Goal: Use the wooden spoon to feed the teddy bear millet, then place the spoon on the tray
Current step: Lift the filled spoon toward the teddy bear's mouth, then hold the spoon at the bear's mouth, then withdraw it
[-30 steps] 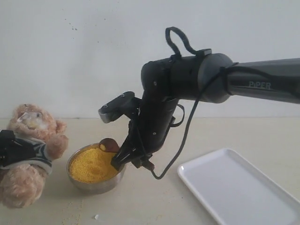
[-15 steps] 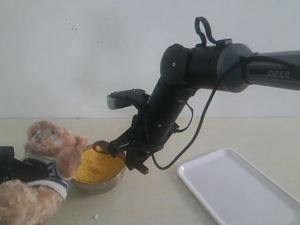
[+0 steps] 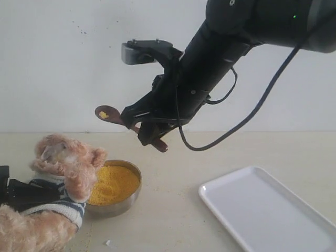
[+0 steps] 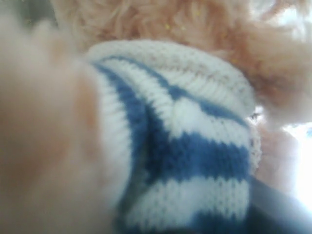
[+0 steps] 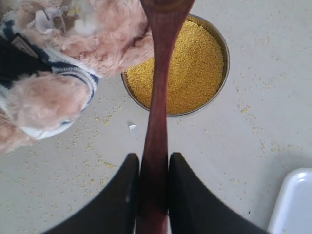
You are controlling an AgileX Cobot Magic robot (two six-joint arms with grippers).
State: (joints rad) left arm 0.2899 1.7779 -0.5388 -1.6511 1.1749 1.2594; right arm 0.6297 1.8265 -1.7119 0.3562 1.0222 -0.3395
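The teddy bear (image 3: 65,163) leans over the steel bowl's near-left rim, held at its striped shirt (image 4: 195,146) by my left gripper (image 3: 29,191); the shirt hides the jaws in the left wrist view. The millet (image 3: 113,182) fills the bowl (image 3: 123,206). My right gripper (image 3: 139,126) is shut on the wooden spoon's handle (image 5: 157,122), high above the bowl. The spoon's bowl (image 3: 104,114) carries a few grains and hangs above the steel bowl. The tray (image 3: 268,210) lies at the right, with nothing on it.
Loose millet grains (image 5: 105,117) are scattered over the table around the bowl (image 5: 222,44) and bear (image 5: 87,39). A corner of the tray (image 5: 297,204) shows in the right wrist view. A white wall (image 3: 52,63) stands behind the table.
My right arm has lifted the spoon out of the millet, up and to the left. The bear has been carried right and tilted toward the bowl.
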